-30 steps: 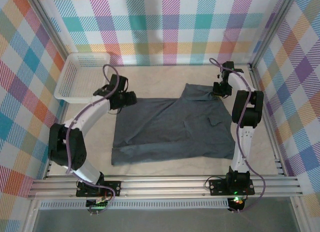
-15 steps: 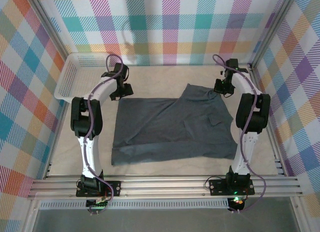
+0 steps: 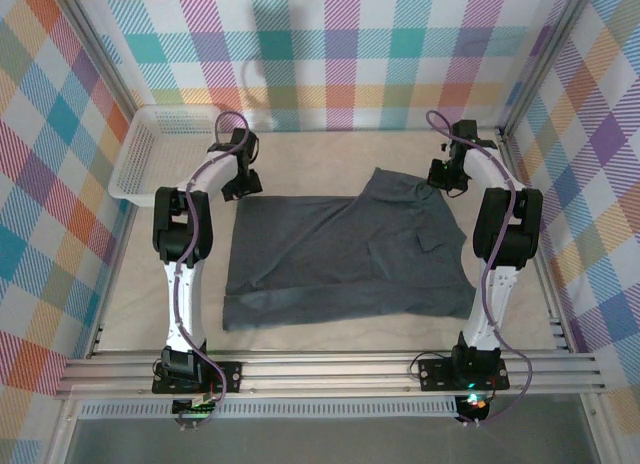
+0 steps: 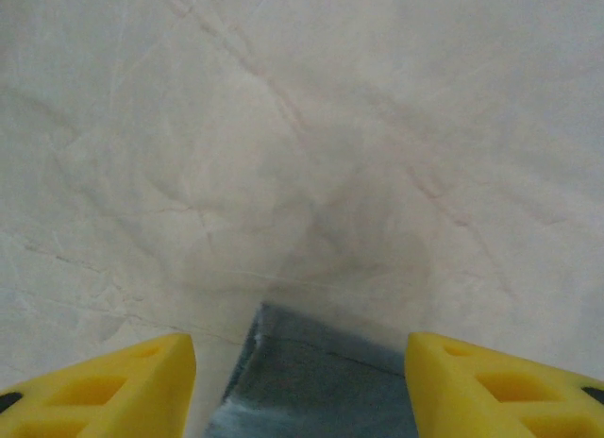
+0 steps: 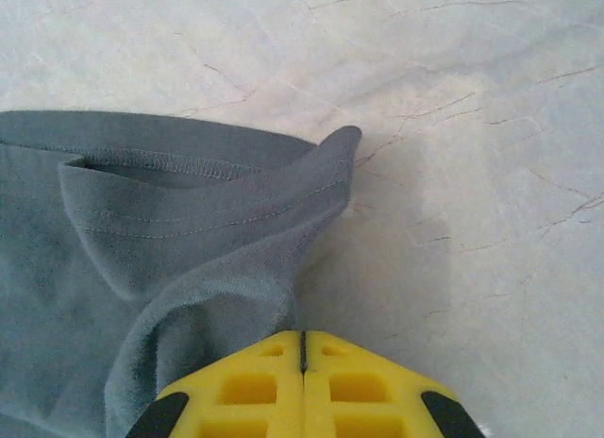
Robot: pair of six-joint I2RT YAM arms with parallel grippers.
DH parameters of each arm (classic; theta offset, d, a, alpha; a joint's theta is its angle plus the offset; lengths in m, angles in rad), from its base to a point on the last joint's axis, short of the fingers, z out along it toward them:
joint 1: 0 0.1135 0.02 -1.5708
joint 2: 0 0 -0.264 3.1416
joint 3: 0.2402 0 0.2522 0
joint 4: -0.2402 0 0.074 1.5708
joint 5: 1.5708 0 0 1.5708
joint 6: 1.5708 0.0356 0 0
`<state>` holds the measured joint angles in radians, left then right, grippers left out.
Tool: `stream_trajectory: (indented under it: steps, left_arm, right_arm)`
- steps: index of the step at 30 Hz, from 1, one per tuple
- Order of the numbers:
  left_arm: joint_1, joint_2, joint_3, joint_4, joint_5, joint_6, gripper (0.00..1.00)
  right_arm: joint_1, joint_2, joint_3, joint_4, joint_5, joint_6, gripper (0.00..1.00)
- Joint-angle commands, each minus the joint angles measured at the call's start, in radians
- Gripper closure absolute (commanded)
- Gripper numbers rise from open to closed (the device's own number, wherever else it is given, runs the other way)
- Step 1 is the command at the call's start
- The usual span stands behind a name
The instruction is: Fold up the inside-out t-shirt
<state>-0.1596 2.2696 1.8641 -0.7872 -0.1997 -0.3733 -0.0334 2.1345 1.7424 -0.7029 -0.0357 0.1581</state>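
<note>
Yellow fingers (image 4: 104, 386) of the left gripper (image 4: 302, 391) are spread wide, straddling the far-left corner of the inside-out t-shirt (image 3: 350, 254), which lies flat across the middle of the table (image 3: 320, 149). At the far-right sleeve the right gripper (image 5: 302, 381) is pinched tight, with a bunched fold of grey cloth drawn up into its tips. A white basket (image 3: 150, 159) sits in the far-left corner. Since a second ago the left arm has tucked its elbow in and reached farther back, while the shirt has stayed put.
</note>
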Motion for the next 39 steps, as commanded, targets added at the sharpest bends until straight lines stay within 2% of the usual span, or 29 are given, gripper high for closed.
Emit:
stream_trajectory:
  steps: [1, 3, 9, 12, 14, 20, 25, 33, 36, 39]
  left_arm:
    - [0.011, 0.002, -0.034, -0.03, -0.027, -0.008, 0.41]
    - [0.01, 0.009, -0.05, -0.009, -0.002, -0.008, 0.44]
    - [0.013, 0.027, -0.038, 0.002, 0.002, -0.004, 0.67]
    - [0.021, 0.031, -0.025, -0.002, 0.001, -0.001, 0.83]
    - [0.025, 0.02, -0.034, -0.003, -0.01, -0.004, 1.0]
    - [0.069, -0.091, -0.153, 0.037, 0.037, -0.026, 1.0]
    - [0.063, -0.122, -0.186, 0.036, 0.116, -0.032, 1.0]
    - [0.071, -0.279, -0.255, 0.036, 0.145, -0.039, 1.0]
    - [0.071, -0.383, -0.351, 0.062, 0.16, -0.06, 1.0]
    - [0.07, -0.462, -0.485, 0.088, 0.177, -0.091, 1.0]
  right_arm:
    - [-0.006, 0.004, 0.016, -0.001, -0.022, 0.015, 1.0]
    - [-0.005, 0.006, 0.015, -0.004, -0.026, 0.015, 1.0]
    - [-0.005, 0.004, 0.006, -0.007, -0.013, 0.011, 1.0]
    - [-0.006, 0.002, 0.004, -0.005, -0.008, 0.017, 1.0]
    - [-0.011, 0.0, 0.002, -0.004, 0.002, 0.026, 1.0]
    - [-0.077, -0.011, -0.036, 0.014, -0.048, 0.067, 1.0]
    - [-0.074, 0.016, -0.027, -0.008, -0.096, 0.072, 1.0]
    - [-0.08, -0.112, -0.046, -0.005, -0.119, 0.104, 1.0]
    - [-0.093, -0.2, -0.15, 0.038, -0.101, 0.146, 1.0]
    - [-0.119, -0.276, -0.328, 0.114, -0.08, 0.217, 1.0]
